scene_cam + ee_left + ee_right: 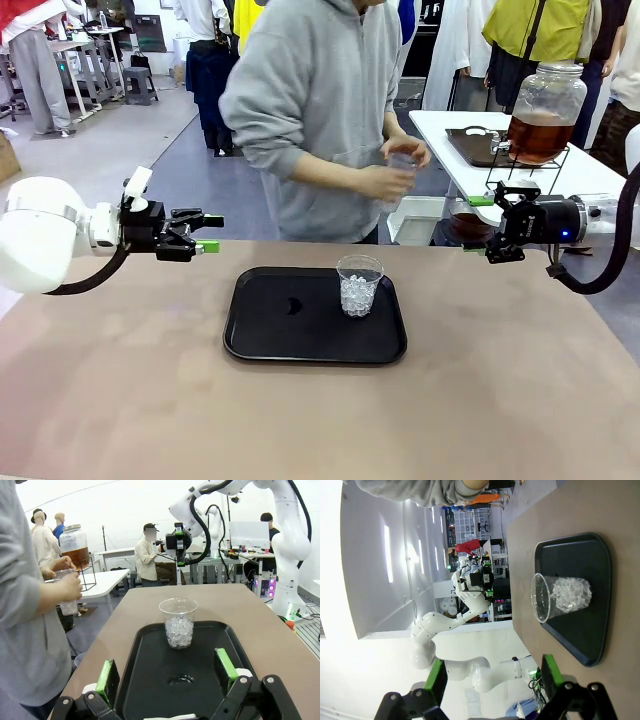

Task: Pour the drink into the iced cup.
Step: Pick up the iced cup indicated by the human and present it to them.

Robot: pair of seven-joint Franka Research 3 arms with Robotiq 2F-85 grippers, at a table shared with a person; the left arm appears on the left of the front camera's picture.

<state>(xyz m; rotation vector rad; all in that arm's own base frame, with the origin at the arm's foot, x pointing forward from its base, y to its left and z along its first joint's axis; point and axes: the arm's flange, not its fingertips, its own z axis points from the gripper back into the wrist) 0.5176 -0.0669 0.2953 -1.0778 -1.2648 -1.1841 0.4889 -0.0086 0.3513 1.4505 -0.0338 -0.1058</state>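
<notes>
Nothing has been poured yet, as far as I can judge. The iced cup (pixel 359 283) stands on the black tray (pixel 260 330), toward the tray's 2 o'clock. It holds a heap of clear ice in its lower half, with no amber in it. It is upright, long axis vertical and mouth facing straight up, so it is ready to take a stream from above. The drink (pixel 538 138) that I can see is well apart from it, out at about 2 o'clock from the tray. It sits in a big glass jar (pixel 548 95), also upright, on a wire stand (pixel 560 165) on a white side table (pixel 600 175). At 12 to 1 o'clock, past the far edge of the brown table (pixel 120 400), the person's hands (pixel 385 180) hold a clear cup (pixel 402 163) at waist height. I cannot tell whether there is any drink in it. The left gripper (pixel 212 232) hovers at 9 o'clock of the tray and the right gripper (pixel 478 225) at 3 o'clock. Their fingers point inward toward each other, and both have jaws spread wide with nothing between the green pads. To my eye this is the fetching stage. The next move calls for a vessel of drink to be brought over the iced cup's mouth, held steady and tipped slowly so the flow lands on the ice rather than on the tray.
</notes>
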